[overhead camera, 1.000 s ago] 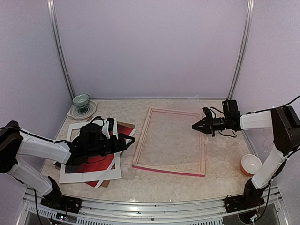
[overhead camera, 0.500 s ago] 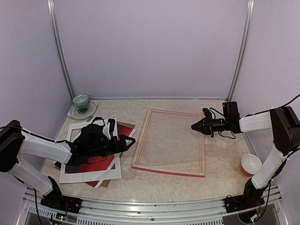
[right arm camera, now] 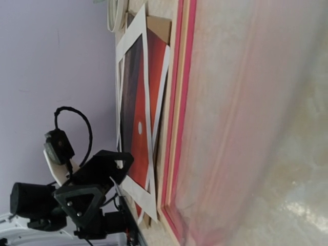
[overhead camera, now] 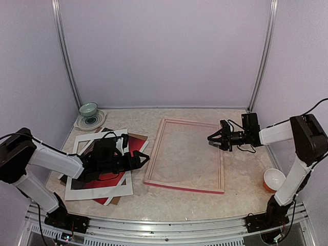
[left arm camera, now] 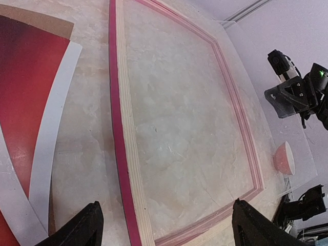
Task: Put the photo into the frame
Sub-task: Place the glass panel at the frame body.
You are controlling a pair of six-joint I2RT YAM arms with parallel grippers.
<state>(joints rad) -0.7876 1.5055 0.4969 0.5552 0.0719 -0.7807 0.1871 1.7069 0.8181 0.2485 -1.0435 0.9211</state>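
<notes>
Top: left claw (overhead camera: 140, 157) wide open, low over red sunset photo print (overhead camera: 109, 180) under white windowed mat board (overhead camera: 97, 193), left of centre; likely lining up a pick. Pink-railed rectangular frame (overhead camera: 184, 186), centre, holds no photo; right claw (overhead camera: 210, 141) part-open over its right rail, a clear sheet between its fingers. Left wrist: fingers (left arm camera: 87, 228) spread, empty. Right wrist: photo (right arm camera: 134, 92) beside frame (right arm camera: 180, 102).

1. We see the frame (left arm camera: 125, 154) as pale, bare, layered wood on its face, with smooth bright pink paint along its sides.
2. The photo (left arm camera: 25, 92) looks like smooth printed paper.
3. The mat board (left arm camera: 54, 118) is matt white card, and the backing board (left arm camera: 41, 16) is plain brown cardboard.
4. The bench (overhead camera: 241, 174) has a matt, marbled, stone-like surface.
5. The left end effector (overhead camera: 137, 154) and the right end effector (overhead camera: 211, 139) look like matt black plastic.
6. The green bowl (overhead camera: 88, 108) looks like glazed ceramic.
</notes>
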